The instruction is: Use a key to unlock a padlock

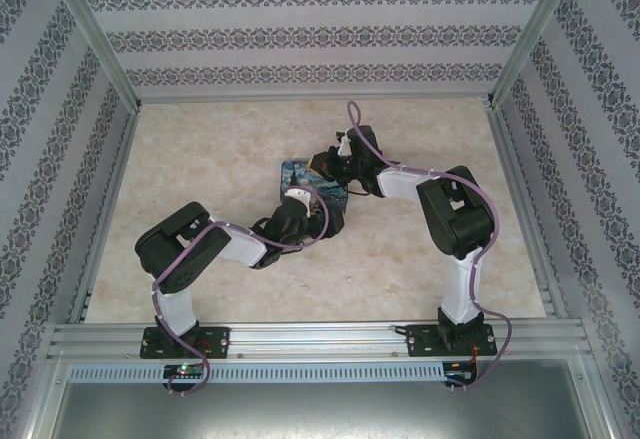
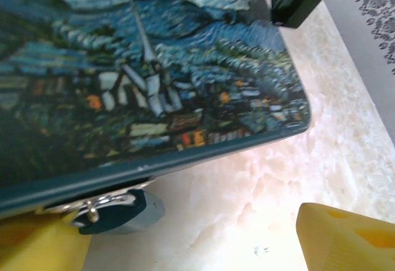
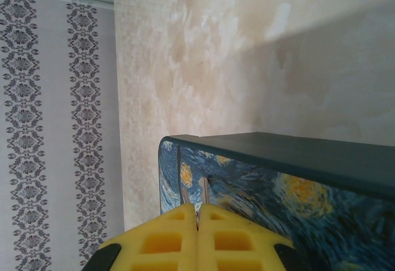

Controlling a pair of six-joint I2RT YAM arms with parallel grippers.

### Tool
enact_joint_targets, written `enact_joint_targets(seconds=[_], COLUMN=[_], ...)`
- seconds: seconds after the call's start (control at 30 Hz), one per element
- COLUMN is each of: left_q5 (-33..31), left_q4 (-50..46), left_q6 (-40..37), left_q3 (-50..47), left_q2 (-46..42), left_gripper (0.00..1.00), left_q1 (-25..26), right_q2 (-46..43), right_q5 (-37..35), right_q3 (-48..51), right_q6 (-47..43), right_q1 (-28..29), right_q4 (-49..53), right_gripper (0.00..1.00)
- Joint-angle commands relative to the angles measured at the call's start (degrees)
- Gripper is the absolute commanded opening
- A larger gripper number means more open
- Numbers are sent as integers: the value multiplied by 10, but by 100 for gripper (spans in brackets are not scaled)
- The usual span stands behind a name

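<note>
The left tool (image 2: pixel 185 231) is released, its yellow fingers (image 2: pixel 345 240) spread wide before the near edge of the squarish deep-sided box printed with a dark-blue-and-yellow starry-night painting (image 2: pixel 154 79), on the pale marbled desk (image 2: pixel 259 172). The small dark padlock hangs at the clasp on that edge, just beside the left-hand finger. The right tool (image 3: pixel 199 225) is clenched, fingertips together close before the box's face.

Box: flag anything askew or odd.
The box looks tilted rather than flat, with its near edge apparently raised off the table and the padlock poking out under that edge. Nothing looks spilled or damaged.
</note>
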State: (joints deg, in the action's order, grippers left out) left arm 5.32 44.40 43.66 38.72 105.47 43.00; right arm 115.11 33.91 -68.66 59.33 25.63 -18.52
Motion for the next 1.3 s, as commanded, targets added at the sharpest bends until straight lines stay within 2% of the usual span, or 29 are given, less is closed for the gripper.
enact_joint_targets(seconds=[0.0,0.17,0.33,0.47,0.63,0.87,1.27], left_q5=[-1,0,-6,-17,-27,-38,-53], left_q4=[58,142,173,158,137,190,175], left_q6=[37,83,101,101,106,137,129], left_q3=[-3,-31,-44,-38,-27,-35,-27], left_q2=[30,39,16,-2,16,49,20], left_gripper=[85,83,79,78,77,66,63], left_q1=[-6,-5,0,8,9,10,28], right_q2=[6,7,10,12,14,14,20], right_q5=[7,8,9,10,10,11,15], right_q3=[25,25,24,24,25,26,20], right_q6=[-11,-12,-12,-12,-9,-8,-8], right_q1=[7,7,7,7,7,7,7], right_q4=[52,52,52,51,48,46,47], right_gripper=[0,0,0,0,0,0,0])
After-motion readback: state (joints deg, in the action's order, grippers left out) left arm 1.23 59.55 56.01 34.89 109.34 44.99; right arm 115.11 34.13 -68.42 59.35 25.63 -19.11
